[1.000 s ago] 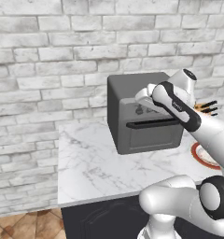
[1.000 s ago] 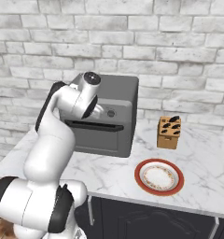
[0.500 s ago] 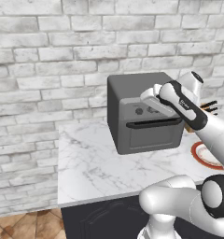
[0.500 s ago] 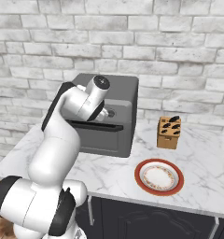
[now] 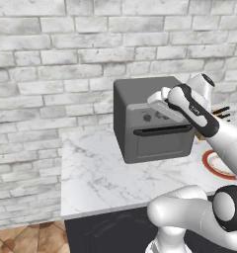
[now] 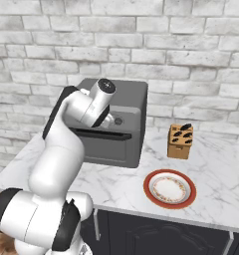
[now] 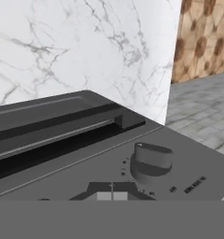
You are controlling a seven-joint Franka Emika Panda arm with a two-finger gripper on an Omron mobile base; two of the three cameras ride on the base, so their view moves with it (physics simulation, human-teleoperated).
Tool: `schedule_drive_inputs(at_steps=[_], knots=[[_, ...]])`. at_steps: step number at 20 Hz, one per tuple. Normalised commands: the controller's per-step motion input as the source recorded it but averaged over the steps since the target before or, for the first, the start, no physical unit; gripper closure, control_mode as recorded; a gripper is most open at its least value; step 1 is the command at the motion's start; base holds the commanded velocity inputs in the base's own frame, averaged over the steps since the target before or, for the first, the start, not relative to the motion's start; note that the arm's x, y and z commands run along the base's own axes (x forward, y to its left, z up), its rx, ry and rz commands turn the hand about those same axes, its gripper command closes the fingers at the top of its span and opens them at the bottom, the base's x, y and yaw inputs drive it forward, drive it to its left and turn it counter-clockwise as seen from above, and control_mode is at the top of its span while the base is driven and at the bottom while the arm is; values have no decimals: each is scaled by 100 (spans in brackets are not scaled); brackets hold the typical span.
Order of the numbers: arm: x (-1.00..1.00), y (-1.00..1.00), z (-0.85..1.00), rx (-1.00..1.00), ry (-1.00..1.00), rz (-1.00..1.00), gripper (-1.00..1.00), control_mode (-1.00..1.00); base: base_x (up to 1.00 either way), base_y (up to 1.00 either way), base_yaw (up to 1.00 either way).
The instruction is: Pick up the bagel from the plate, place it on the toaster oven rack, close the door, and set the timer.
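gripper: the gripper [image 7: 111, 195] is at the control panel of the toaster oven [image 5: 150, 121], its two finger tips pressed together with nothing seen between them; they stand just beside a round grey knob [image 7: 152, 162].
hand: in the left base view the white hand sits in front of the upper right part of the oven face, over the row of knobs.
knob: it is a short cylinder with small black marks around it on the panel.
door: the door [image 5: 162, 141] is closed, standing upright, and its black bar handle [image 5: 162, 130] runs across the top edge of it. in the hand view the handle appears as a long dark bar beside the knob.
toaster oven: a dark grey box standing on the white marble counter [image 5: 98, 173], near the brick wall [image 5: 51, 64].
plate: the plate [image 6: 170, 188] with a red rim lies on the counter, apart from the oven, on its right side. its white middle is bare.
bagel: i cannot tell where it is.
knife block: a wooden knife block [image 6: 180, 141] stands behind the plate, near the wall.
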Motion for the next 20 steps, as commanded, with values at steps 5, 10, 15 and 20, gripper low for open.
schedule_drive_inputs(at_steps=[5,10,15,20], knots=[[-5,12,15,-3,-1,0,100,-100,0,0,0],[-11,9,8,-6,-1,0,100,-100,0,0,0],[-16,5,2,-6,0,0,100,-100,0,0,0],[-8,0,3,-6,0,0,100,-100,0,0,0]])
